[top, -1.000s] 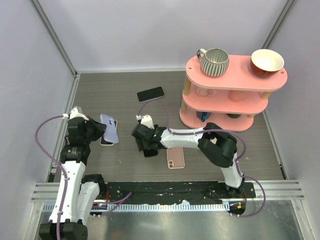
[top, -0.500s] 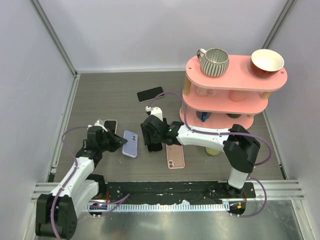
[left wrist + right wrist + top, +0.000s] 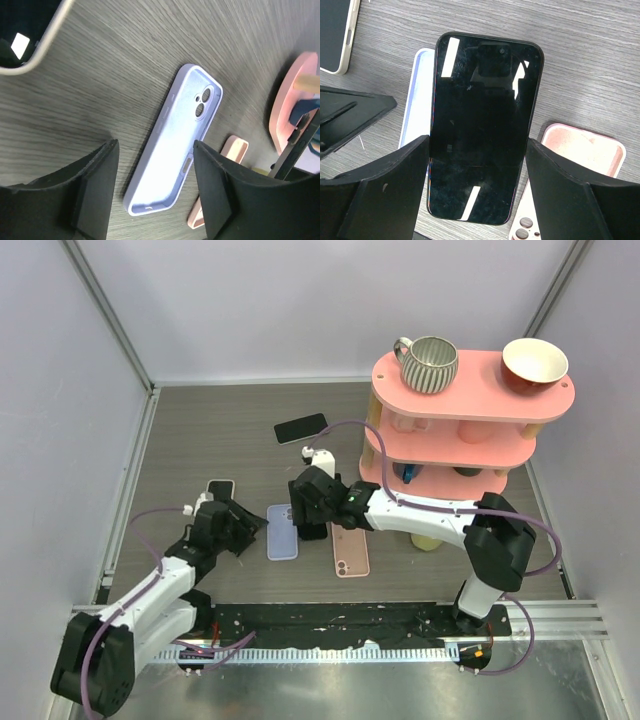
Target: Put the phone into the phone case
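While your right fingers (image 3: 395, 185) clamp black glossy phone (image 3: 482, 135) over one long rim of lilac silicone phone case (image 3: 175, 150), open-side up on grey wood-grain table (image 3: 220, 430), left fingers (image 3: 95, 185) stand spread, touching nothing. Risk: phone sits offset; pressing down could skid unpinned case.

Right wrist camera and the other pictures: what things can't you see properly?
- Lilac case, right wrist view: mostly hidden behind the black phone.
- Pink case, right wrist view: cut off by the bottom edge.
- Cream-rimmed phone, left wrist view: cut by the corner.
- Pink rack's lower shelves, top view: contents shadowed, too small.
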You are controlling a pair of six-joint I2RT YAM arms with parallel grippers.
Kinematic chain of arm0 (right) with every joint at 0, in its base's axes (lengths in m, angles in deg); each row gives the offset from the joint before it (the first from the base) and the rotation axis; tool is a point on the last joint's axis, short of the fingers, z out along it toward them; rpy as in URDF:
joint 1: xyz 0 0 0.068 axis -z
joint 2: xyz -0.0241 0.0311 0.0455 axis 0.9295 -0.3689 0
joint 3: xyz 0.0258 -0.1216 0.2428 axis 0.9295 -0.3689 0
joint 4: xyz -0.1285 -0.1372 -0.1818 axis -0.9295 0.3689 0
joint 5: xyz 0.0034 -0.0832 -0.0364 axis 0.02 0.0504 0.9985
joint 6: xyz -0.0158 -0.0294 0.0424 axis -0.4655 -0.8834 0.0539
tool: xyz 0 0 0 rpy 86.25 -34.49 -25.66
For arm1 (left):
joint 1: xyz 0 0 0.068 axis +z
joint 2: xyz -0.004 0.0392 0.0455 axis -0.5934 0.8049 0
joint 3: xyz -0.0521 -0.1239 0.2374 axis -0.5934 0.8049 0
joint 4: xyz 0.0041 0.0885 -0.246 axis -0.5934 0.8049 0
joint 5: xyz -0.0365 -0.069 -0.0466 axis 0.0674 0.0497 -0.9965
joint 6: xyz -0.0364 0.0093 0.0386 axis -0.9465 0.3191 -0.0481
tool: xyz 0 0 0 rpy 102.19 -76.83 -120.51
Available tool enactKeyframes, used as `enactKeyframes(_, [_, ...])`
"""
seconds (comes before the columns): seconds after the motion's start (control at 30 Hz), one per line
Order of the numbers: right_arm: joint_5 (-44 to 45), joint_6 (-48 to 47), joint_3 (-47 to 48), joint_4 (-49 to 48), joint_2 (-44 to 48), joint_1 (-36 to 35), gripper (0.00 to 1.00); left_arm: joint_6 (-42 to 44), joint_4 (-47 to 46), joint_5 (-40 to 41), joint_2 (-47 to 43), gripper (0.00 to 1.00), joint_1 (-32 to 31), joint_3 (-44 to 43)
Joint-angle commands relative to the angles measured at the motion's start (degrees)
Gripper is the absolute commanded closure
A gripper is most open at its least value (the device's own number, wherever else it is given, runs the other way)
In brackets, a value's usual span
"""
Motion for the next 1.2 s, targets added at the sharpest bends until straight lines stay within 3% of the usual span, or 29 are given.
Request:
enactKeyframes(0.0, [1.9,3.4,0.7,-3.8,2.1,0.1,0.58,-2.2,8.7,8.4,-6.2,0.31,-0.3,-2.4])
enactKeyframes(0.07, [1.9,5.8,0.8,-4.7,1.8,-0.1,0.58,-0.7,12.0,13.9,-9.9,0.27,-0.2,-4.4])
enactKeyframes(0.2, [2.4,8.1,2.8,-5.4,0.0,-1.6,0.58,1.6,25.0,24.8,-12.2,0.01,0.8,-13.7])
enactKeyframes(0.4, [3.8,9.4,8.3,-3.3,-6.1,-3.9,0.59,12.4,27.5,21.7,-8.0,0.0,7.7,-20.4])
enactKeyframes(0.57, [4.1,10.1,12.8,-1.3,-10.3,-4.9,0.59,16.9,28.1,14.1,-5.0,0.0,15.9,-21.4])
enactKeyframes(0.7, [4.6,11.9,15.0,-1.1,-13.9,-6.1,0.59,16.9,31.2,12.6,-2.8,0.0,22.8,-22.1])
enactKeyframes(0.87, [7.0,11.8,18.7,3.0,-17.7,-7.1,0.58,17.1,31.8,11.9,-3.4,0.0,23.4,-22.2])
enactKeyframes(1.17, [10.5,13.3,17.3,3.8,-19.6,-7.7,0.55,14.6,31.6,12.1,-9.6,0.0,23.8,-19.7])
